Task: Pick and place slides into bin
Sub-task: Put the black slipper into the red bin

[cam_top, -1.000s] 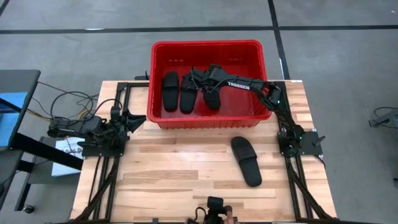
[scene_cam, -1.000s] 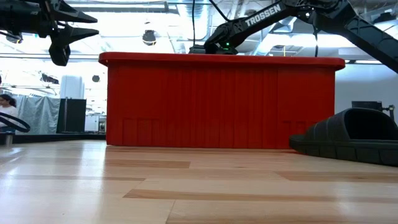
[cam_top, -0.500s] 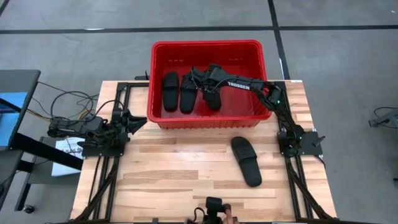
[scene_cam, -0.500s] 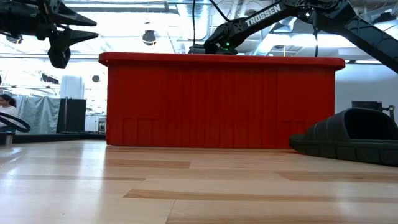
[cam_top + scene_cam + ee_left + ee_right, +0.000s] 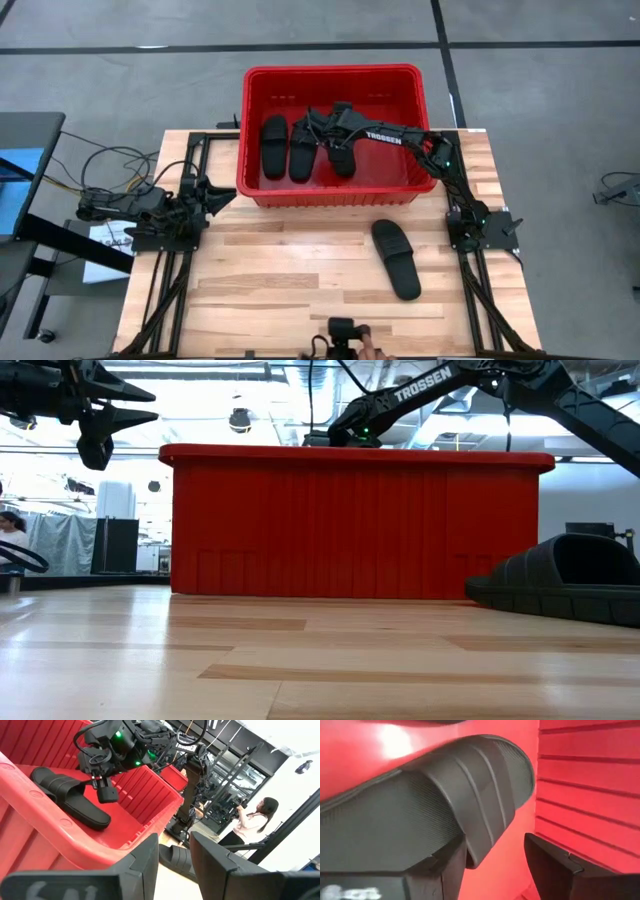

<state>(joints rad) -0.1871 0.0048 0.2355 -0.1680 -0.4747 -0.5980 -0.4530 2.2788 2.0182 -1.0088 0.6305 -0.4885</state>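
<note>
The red bin (image 5: pixel 335 190) stands at the table's far edge. Two black slides (image 5: pixel 274 146) (image 5: pixel 300 150) lie side by side on its floor at the left, and a third slide (image 5: pixel 344 156) lies next to them. My right gripper (image 5: pixel 322 134) reaches down into the bin over that third slide and is open, with the slide's strap (image 5: pixel 470 795) rising between its fingers. A further slide (image 5: pixel 396 258) lies flat on the table in front of the bin. My left gripper (image 5: pixel 215 194) hangs mostly shut and holds nothing above the table's left side, beside the bin. My right gripper stands open over the third slide, its fingers (image 5: pixel 555 865) on either side of the strap's edge (image 5: pixel 480 850). I cannot tell whether a finger touches the strap. The slide rests on the bin's floor.
The bin's tall front wall (image 5: pixel 360 525) stands between the table and the slides inside. Bare wood lies in front of the bin. Both arms' bases sit at the table's left and right edges. A person (image 5: pixel 255 820) stands in the room beyond the table.
</note>
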